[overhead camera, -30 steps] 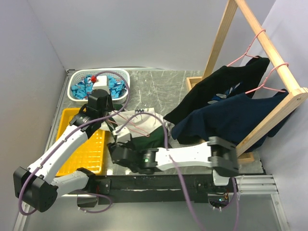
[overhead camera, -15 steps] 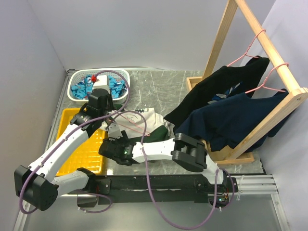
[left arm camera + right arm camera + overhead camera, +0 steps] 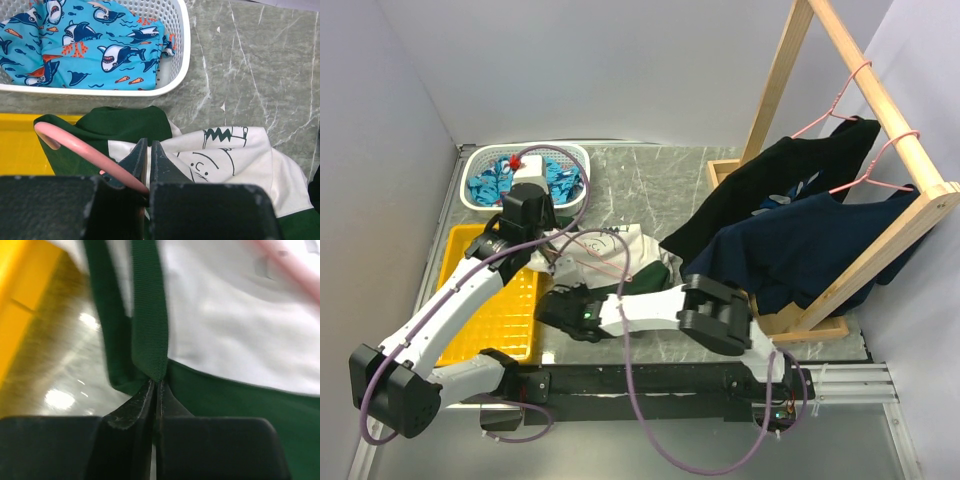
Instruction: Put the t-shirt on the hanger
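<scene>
walls [image 3: 620, 70]: plain white | tabletop [image 3: 650, 175]: grey, seemingly marble | wooden rack [image 3: 777, 85]: right

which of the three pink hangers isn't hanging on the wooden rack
The hanger pinched in the left gripper, over the t-shirt; the other two hangers hang from the wooden rack, wearing dark garments.

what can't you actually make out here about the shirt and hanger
Left wrist: only one curved stretch of the hanger shows; the left gripper hides the rest.
Right wrist: the hanger is a pink blur at the top edge; which part of the t-shirt the right gripper pinches is unclear.
Top external: the right arm covers the t-shirt's near part.
</scene>
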Tool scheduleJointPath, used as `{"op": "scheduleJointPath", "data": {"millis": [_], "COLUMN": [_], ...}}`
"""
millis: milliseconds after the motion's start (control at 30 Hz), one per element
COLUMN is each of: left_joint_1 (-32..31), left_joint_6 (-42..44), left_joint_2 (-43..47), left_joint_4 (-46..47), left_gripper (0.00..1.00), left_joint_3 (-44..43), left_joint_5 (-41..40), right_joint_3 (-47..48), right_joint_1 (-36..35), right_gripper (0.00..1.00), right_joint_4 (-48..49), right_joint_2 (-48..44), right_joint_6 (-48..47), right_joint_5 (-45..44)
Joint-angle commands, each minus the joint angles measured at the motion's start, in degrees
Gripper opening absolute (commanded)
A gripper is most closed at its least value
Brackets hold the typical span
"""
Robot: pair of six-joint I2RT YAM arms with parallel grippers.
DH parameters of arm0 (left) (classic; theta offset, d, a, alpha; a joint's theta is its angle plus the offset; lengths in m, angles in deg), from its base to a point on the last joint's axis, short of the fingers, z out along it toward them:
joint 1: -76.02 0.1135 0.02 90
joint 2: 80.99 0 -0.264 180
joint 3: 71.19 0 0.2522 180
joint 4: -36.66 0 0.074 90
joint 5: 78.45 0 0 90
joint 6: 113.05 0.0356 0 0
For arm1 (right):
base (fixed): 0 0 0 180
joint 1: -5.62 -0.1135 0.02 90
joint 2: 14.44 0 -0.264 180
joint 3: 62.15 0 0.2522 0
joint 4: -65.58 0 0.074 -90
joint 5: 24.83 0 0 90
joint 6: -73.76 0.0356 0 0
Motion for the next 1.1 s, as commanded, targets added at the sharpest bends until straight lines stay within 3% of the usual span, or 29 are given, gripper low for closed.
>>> {"op": "scheduleJointPath", "data": {"millis": [0, 433, 1067], "left_joint_1": [0.4, 2.6, 6.5], "left_joint_6": [0.6, 3.7, 5.0], "left_joint_2": [1.3, 4.9, 19.1], "left_joint_4": [2.3, 4.0, 9.3], "left_gripper": [0.01, 0.01, 0.01], "left_joint_3": [-3.1, -6.0, 1.7], "left_joint_5": [-1.0, -7.5, -13.3], "right_joint_3": [-7.4, -19.9, -22.3], "right_joint_1": [1.1, 1.2, 5.4], "right_gripper": [0.01, 0.0, 0.0], "right_joint_4": [4.3, 7.0, 2.3], "right_joint_2": [-12.5, -32.4, -44.5], "right_joint_6": [2.5, 6.0, 8.4], "right_joint_5": [-0.8, 4.5, 11.4]}}
